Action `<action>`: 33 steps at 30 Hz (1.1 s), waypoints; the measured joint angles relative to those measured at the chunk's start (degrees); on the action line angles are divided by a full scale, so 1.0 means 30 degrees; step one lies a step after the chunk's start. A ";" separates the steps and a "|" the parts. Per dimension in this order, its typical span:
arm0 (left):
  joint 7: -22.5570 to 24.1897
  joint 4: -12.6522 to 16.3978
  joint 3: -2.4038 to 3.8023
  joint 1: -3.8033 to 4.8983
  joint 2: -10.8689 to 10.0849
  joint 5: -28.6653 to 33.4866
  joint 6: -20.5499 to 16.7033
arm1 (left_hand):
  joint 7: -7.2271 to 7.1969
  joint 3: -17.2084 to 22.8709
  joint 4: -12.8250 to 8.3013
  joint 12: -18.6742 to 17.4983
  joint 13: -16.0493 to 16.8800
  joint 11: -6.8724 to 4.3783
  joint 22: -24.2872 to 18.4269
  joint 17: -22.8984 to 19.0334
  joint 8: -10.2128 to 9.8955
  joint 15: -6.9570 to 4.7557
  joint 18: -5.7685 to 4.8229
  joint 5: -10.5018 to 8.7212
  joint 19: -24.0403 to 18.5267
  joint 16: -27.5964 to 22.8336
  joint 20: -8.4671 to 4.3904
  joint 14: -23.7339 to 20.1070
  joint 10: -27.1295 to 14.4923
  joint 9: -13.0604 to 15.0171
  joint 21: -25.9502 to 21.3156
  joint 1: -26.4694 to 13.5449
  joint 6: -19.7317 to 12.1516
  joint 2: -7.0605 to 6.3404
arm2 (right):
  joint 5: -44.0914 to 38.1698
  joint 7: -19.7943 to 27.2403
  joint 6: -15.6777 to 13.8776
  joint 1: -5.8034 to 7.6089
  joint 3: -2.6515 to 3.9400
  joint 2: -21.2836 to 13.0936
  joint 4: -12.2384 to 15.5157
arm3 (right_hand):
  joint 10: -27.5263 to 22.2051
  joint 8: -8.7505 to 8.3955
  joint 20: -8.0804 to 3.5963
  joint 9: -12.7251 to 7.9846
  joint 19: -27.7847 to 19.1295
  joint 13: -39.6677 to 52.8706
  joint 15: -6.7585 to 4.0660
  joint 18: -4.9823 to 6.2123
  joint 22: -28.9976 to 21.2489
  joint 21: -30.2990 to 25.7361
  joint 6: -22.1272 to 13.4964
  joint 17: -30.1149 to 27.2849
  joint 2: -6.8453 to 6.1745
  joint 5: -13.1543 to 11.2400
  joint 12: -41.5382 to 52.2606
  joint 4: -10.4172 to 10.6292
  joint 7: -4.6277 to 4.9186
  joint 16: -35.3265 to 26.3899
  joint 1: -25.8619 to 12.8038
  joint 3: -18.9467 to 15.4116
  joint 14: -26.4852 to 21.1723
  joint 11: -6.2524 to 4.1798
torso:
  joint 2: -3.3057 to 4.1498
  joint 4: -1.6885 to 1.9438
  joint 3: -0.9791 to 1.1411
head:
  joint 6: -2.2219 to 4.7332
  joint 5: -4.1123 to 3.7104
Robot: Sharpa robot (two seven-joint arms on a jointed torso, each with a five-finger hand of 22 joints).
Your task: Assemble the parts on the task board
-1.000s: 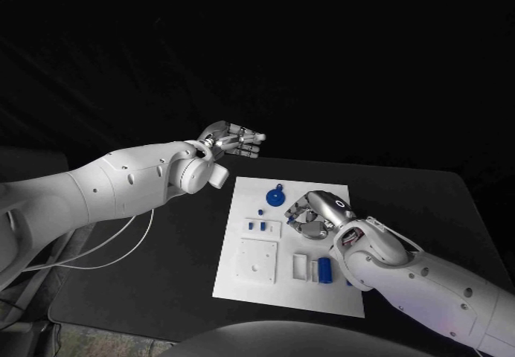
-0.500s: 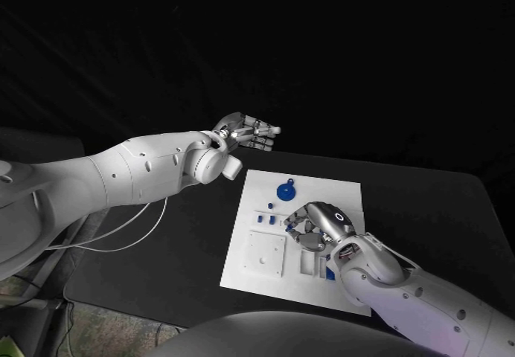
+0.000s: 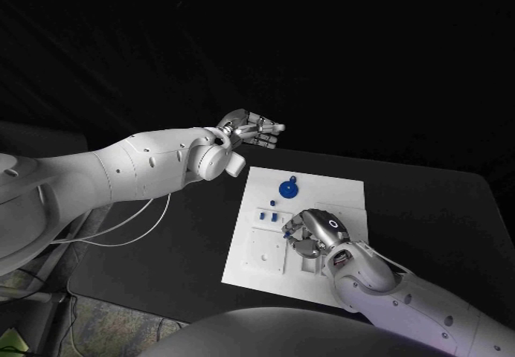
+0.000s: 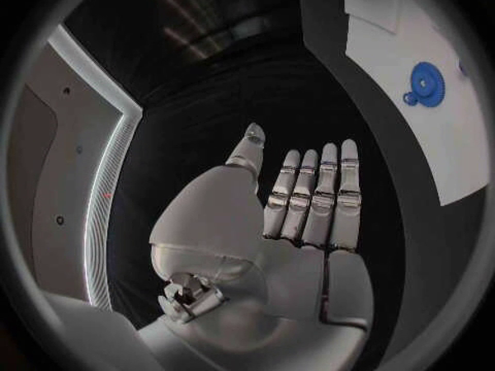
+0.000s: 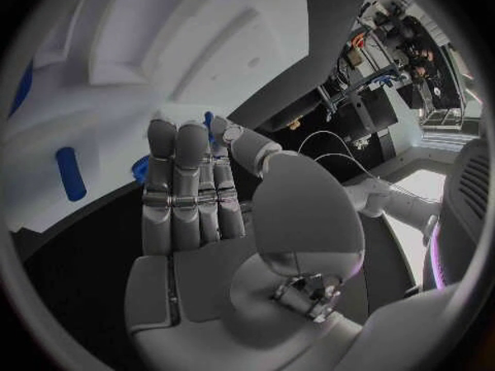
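A matt white task board (image 3: 345,195) that looks like plastic lies on a dull black table (image 3: 429,208). A smooth blue gear (image 3: 288,190) on it has a plastic look. Both arms wear glossy white shells; the left hand (image 3: 253,131) and right hand (image 3: 315,232) show brushed silver metal segments.

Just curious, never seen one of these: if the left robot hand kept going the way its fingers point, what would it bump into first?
Probably nothing: the left robot hand is open, fingers pointing past the table's far edge, at the dark background. Depth is unclear.
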 measured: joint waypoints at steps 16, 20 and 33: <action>-0.0028 0.0005 0.0000 0.0000 0.0008 -0.0035 0.0021 | 0.0000 0.0000 0.0000 0.0000 0.0000 0.0000 0.0000 0.0000 0.0000 0.0000 0.0000 0.0000 0.0000 0.0000 0.0000 0.0000 0.0000 0.0000 0.0000 0.0001 0.0000 0.0000 | -0.0436 -0.0794 0.0523 -0.0118 -0.0424 0.0639 -0.0618 | -0.0002 -0.0004 0.0032 -0.0004 0.0028 -0.0033 0.0033 0.0034 -0.0001 0.0001 -0.0003 -0.0040 -0.0002 -0.0001 -0.0003 0.0000 0.0001 0.0000 -0.0001 -0.0001 0.0024 -0.0003 | 0.0004 0.0015 -0.0002 | -0.0256 0.0139; -0.0034 0.0011 0.0000 0.0000 0.0010 -0.0043 0.0030 | 0.0000 0.0000 0.0000 0.0000 0.0000 0.0000 0.0000 0.0000 0.0000 0.0000 0.0000 0.0000 0.0000 0.0000 0.0000 0.0000 0.0000 0.0000 0.0000 0.0001 0.0000 -0.0001 | -0.0480 -0.0867 0.0574 -0.0126 -0.0503 0.0776 -0.0730 | -0.0003 -0.0008 0.0033 -0.0007 0.0027 -0.0034 0.0034 0.0089 0.0000 0.0001 -0.0004 -0.0040 -0.0002 -0.0001 -0.0003 0.0000 0.0002 0.0000 -0.0001 -0.0002 0.0025 -0.0004 | 0.0004 0.0011 0.0000 | -0.0260 0.0214; -0.0051 0.0023 0.0000 0.0000 0.0091 -0.0062 0.0079 | 0.0000 0.0000 0.0000 0.0000 0.0000 0.0000 0.0000 0.0000 0.0000 0.0000 0.0000 0.0000 0.0000 0.0000 0.0000 0.0000 0.0001 0.0000 0.0000 0.0010 0.0000 -0.0009 | -0.0541 -0.0999 0.0713 -0.0139 -0.0748 0.1198 -0.1193 | -0.0031 -0.0019 0.0037 -0.0016 0.0025 -0.0039 0.0064 0.0135 -0.0001 0.0002 -0.0007 -0.0111 -0.0003 -0.0001 -0.0022 0.0003 0.0002 0.0001 -0.0002 0.0106 0.0053 -0.0034 | 0.0004 -0.0002 0.0013 | -0.0260 0.0320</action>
